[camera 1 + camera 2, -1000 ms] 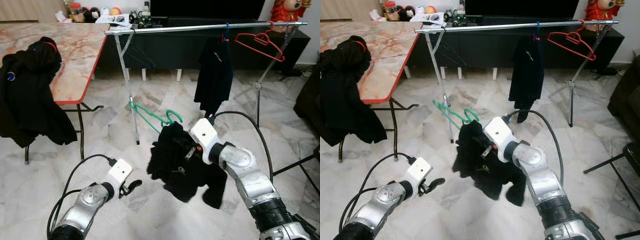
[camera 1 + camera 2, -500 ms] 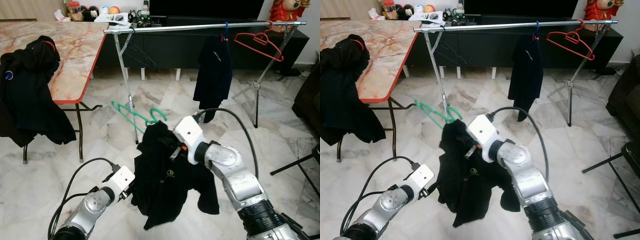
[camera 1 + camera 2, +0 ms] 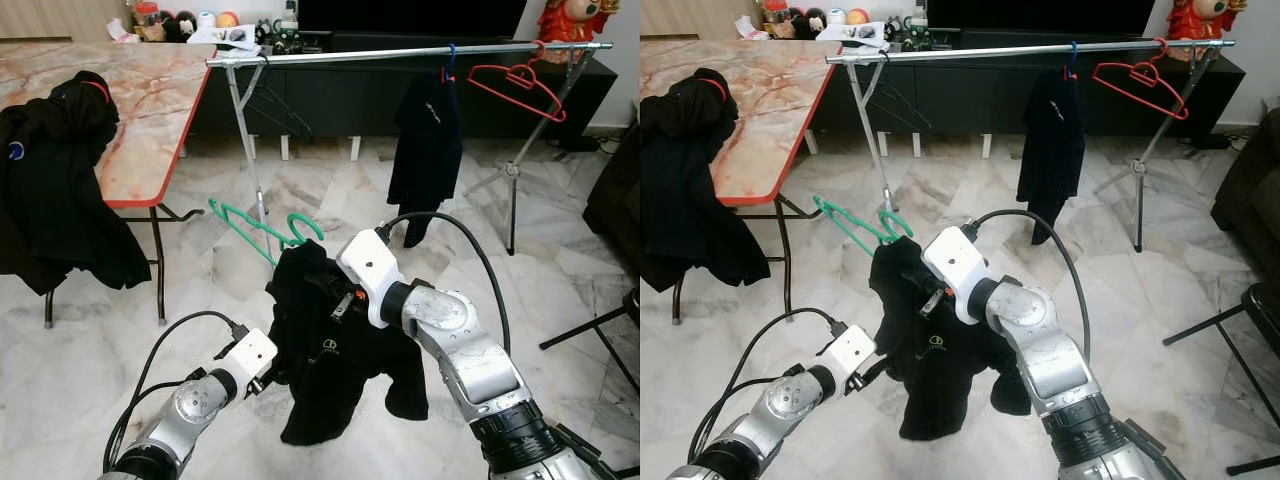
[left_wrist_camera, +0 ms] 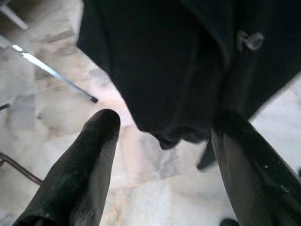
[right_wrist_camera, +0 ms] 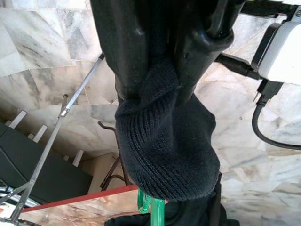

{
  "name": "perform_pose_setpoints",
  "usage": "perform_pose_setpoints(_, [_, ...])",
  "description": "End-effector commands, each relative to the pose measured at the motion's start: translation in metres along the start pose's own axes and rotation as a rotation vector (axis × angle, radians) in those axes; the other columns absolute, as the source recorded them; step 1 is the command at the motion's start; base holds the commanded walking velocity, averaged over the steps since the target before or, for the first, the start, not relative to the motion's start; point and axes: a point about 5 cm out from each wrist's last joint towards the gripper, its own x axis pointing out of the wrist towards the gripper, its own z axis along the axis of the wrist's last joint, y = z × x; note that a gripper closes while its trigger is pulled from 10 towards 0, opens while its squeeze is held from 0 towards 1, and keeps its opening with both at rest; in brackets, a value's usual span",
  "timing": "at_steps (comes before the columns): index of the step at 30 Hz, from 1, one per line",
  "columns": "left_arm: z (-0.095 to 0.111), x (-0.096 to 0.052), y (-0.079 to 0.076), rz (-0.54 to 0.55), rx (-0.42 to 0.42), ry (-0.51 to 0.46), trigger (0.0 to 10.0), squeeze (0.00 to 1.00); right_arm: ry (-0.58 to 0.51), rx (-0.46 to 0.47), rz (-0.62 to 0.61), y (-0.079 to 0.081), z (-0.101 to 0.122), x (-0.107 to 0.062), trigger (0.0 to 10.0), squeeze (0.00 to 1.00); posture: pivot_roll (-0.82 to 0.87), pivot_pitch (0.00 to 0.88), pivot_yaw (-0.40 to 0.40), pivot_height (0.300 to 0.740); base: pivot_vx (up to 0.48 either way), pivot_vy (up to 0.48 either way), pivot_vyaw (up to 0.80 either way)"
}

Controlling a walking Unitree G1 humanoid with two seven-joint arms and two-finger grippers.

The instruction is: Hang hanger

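A black garment (image 3: 335, 360) hangs on a green hanger (image 3: 250, 225), held up in front of me over the marble floor. My right gripper (image 3: 325, 290) is shut on the garment's knit collar (image 5: 164, 141), with the hanger's green neck (image 5: 151, 207) just beyond it. Down at the garment's lower left edge, my left gripper (image 3: 272, 372) is open. The dark cloth (image 4: 178, 61) hangs just ahead of its spread fingers (image 4: 80, 174). The metal rail (image 3: 400, 55) runs across the far side, well above and beyond the hanger.
On the rail hang a black garment (image 3: 428, 140), a red hanger (image 3: 520, 85) and a dark wire hanger (image 3: 275, 100). A red-edged marble table (image 3: 150, 100) stands at the left with a black jacket (image 3: 60, 190) draped over it. A dark chair (image 3: 620, 310) is at the right.
My right gripper has carried the garment and green hanger leftward and slightly nearer. My left gripper has stayed about where it was, at the garment's lower edge.
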Motion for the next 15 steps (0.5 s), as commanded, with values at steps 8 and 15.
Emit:
perform_pose_setpoints(8, [-0.0153,-0.0027,-0.0017,0.028,0.044,0.082,10.0,0.00,-0.078,-0.018,0.005,0.0018,0.0235,0.0018,0.0,0.00,0.02,0.139,-0.012,0.740,0.000,0.000,0.00])
perform_pose_setpoints(15, [-0.0145,-0.0013,0.0054,0.111,0.046,0.096,10.0,0.00,-0.086,-0.010,0.009,0.0031,0.0258,0.0007,0.0,0.00,0.01,0.139,-0.012,0.740,0.000,0.000,0.00])
